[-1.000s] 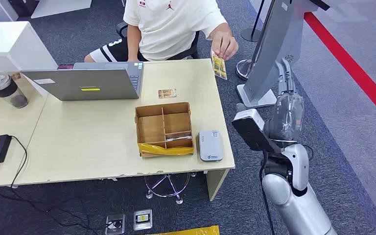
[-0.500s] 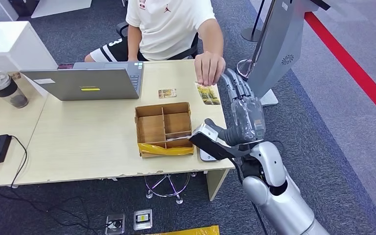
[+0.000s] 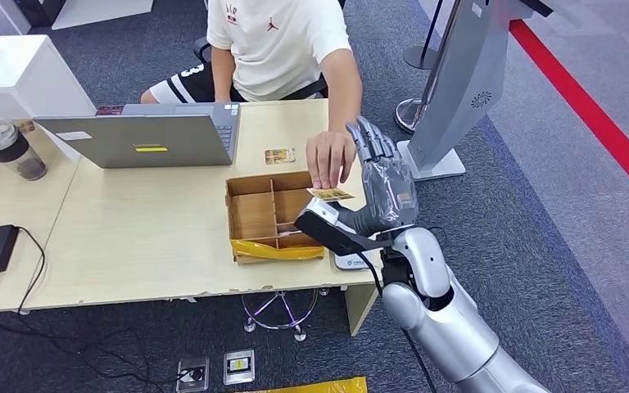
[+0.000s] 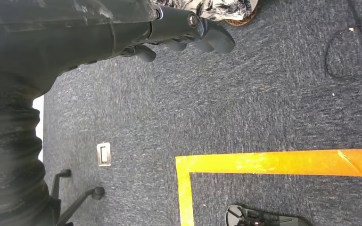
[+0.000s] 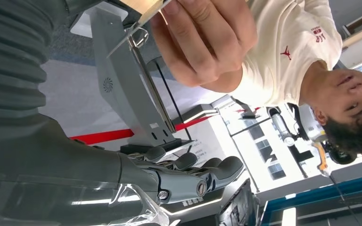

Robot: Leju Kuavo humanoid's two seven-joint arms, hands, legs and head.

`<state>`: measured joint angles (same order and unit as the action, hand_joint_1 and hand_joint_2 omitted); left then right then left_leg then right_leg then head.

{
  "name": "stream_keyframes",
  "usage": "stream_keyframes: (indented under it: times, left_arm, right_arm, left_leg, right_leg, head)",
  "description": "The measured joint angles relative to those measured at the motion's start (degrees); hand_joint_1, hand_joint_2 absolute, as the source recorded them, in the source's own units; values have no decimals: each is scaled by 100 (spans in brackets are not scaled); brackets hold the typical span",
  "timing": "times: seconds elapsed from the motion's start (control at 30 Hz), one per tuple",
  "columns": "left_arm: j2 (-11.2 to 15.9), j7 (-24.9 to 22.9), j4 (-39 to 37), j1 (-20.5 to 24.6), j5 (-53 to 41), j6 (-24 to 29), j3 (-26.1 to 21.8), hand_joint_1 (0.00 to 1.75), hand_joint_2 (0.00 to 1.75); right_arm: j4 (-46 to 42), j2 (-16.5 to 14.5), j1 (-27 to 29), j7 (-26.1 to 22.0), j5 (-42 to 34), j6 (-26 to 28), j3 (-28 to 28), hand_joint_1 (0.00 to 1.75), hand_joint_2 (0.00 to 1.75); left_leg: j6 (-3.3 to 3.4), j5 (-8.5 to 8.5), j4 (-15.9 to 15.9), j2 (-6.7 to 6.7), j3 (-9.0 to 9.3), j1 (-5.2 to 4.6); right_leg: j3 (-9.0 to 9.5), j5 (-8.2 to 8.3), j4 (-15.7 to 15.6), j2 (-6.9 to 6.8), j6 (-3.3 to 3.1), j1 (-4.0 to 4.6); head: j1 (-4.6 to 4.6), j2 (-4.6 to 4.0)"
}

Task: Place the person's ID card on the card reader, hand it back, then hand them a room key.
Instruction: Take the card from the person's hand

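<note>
Right robot hand (image 3: 381, 176) spread, empty, beside person's hand (image 3: 328, 160) holding ID card (image 3: 330, 194); Jordan logo on shirt (image 3: 271, 24).

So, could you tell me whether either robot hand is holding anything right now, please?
No. The right hand is open beside the small yellowish ID card, which the person's hand pinches by its far edge. The left hand hangs with nothing in it.

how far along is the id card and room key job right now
Nothing looks finished yet. In hand: the person's hand holds the ID card out beside the robot's right hand, whose fingers are spread and not yet gripping it. Left: take the card, lay it on the card reader at the desk edge, return it, then hand over a room key.
</note>
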<state>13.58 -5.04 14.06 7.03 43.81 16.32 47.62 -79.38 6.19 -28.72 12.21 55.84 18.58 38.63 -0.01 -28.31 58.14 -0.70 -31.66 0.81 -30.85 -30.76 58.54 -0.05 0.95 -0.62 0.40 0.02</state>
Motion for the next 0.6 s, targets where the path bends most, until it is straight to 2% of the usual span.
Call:
stream_keyframes:
  times: [0.1, 0.13, 0.17, 0.27, 0.43, 0.6]
  left_arm:
    - [1, -1, 0, 1, -32, 9, 4, 0, 175]
    - [1, -1, -1, 0, -44, 14, 5, 0, 175]
    - [2, -1, -1, 0, -60, 19, 6, 0, 175]
    - [3, -1, -1, 0, -101, 24, 11, 0, 175]
    - [9, -1, -1, 0, -127, 30, 53, 0, 175]
    - [18, -1, -1, 0, -154, 28, 67, 0, 175]
  right_arm:
    - [64, -12, -26, 49, 9, 11, 28, 132, 175]
    - [81, -10, -27, 56, 9, 19, 36, 158, 175]
    - [98, -10, -27, 61, 11, 35, 39, 167, 175]
    - [142, -3, -25, 65, 19, 118, 42, 174, 175]
    - [195, 19, -22, 47, 65, 216, 36, 172, 175]
    - [218, 55, -21, 44, 102, 295, 25, 152, 175]
  left_leg:
    - [0, 0, 0, 0, 0, 0]
    - [0, 0, 0, 0, 0, 0]
    - [0, 0, 0, 0, 0, 0]
    - [0, 0, 0, 1, 1, 0]
    - [0, 0, 0, 2, 2, 0]
    - [0, 0, 0, 2, 2, 0]
  right_leg:
    - [-1, 0, 0, 0, 0, 0]
    - [-1, 0, 0, 1, 0, 0]
    - [-1, 0, 0, 1, 0, 0]
    - [-1, 0, 0, 2, 0, 0]
    - [-2, 0, -1, 4, 0, 0]
    - [-3, 0, -1, 4, 0, 0]
  head:
    - [1, 0]
    - [2, 0]
    - [1, 0]
    - [1, 0]
    - [1, 0]
    - [1, 0]
